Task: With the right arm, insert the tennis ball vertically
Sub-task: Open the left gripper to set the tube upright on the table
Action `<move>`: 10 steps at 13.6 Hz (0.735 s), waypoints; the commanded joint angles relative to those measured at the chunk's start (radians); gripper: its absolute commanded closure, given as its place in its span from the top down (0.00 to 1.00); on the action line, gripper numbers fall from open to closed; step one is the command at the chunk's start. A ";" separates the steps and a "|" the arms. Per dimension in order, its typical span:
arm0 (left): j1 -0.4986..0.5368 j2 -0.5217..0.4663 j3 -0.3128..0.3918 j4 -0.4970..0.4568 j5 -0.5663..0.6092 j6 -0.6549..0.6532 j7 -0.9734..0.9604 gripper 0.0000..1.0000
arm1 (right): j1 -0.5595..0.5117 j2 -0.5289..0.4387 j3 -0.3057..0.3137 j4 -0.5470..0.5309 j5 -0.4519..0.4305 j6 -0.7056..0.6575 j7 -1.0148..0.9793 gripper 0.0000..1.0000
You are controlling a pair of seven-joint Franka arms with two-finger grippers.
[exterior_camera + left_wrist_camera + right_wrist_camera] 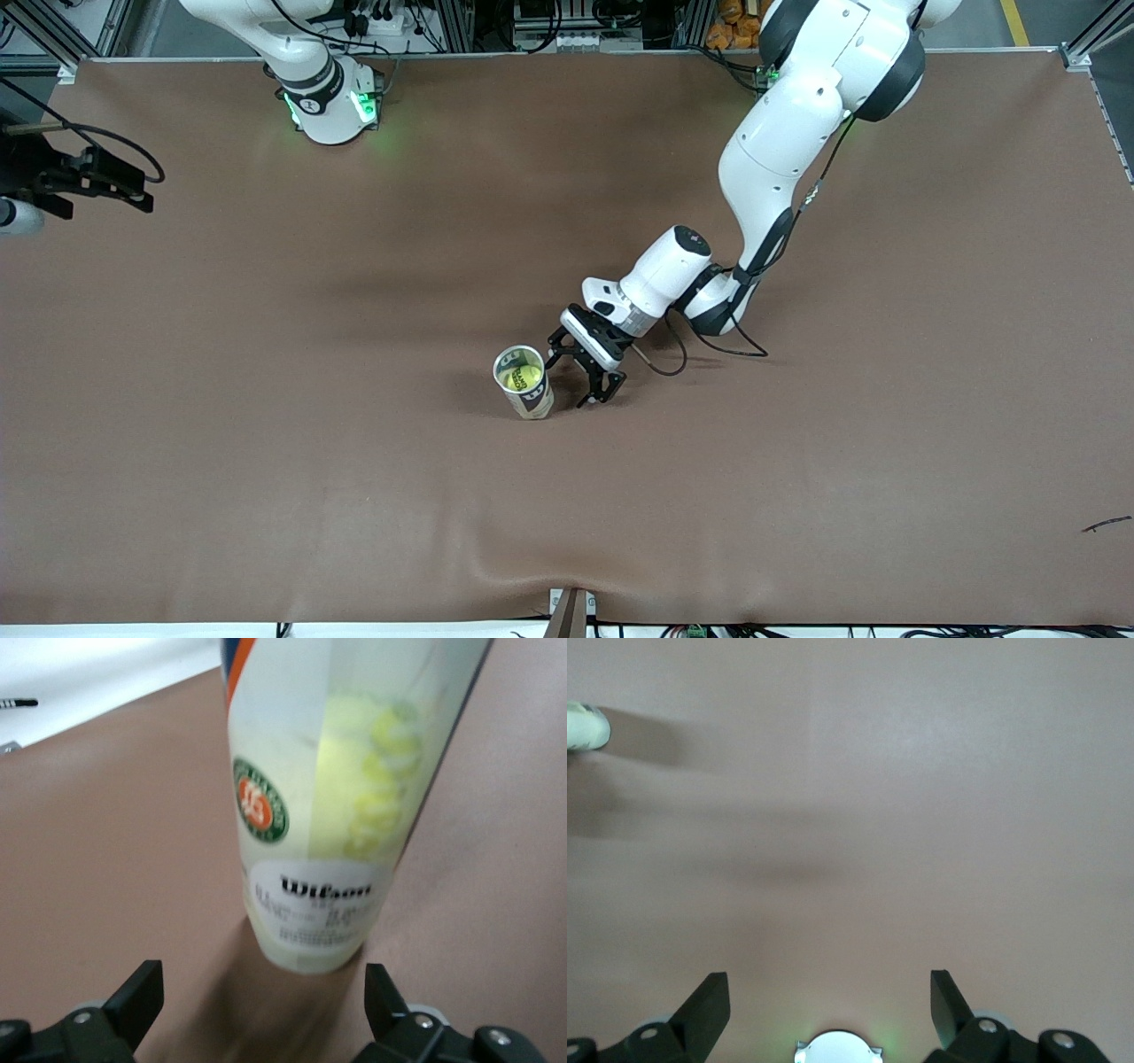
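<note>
Beside the upright can (524, 383), ball (523, 376) already inside, hovers the spread left hand (585, 374); the spread right hand (124, 190) waits well apart.

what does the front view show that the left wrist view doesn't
Only the front view: the can's open top with the tennis ball inside, and the right tool, open, waiting at the right arm's end of the table.
Only the left wrist view: the can's Wilson label.
Both: the can upright on the brown table, with the left tool open beside it.
</note>
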 commanded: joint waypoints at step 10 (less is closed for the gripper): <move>0.188 -0.145 -0.033 -0.120 -0.005 -0.206 0.007 1.00 | 0.006 0.003 -0.010 0.009 -0.001 0.049 0.152 1.00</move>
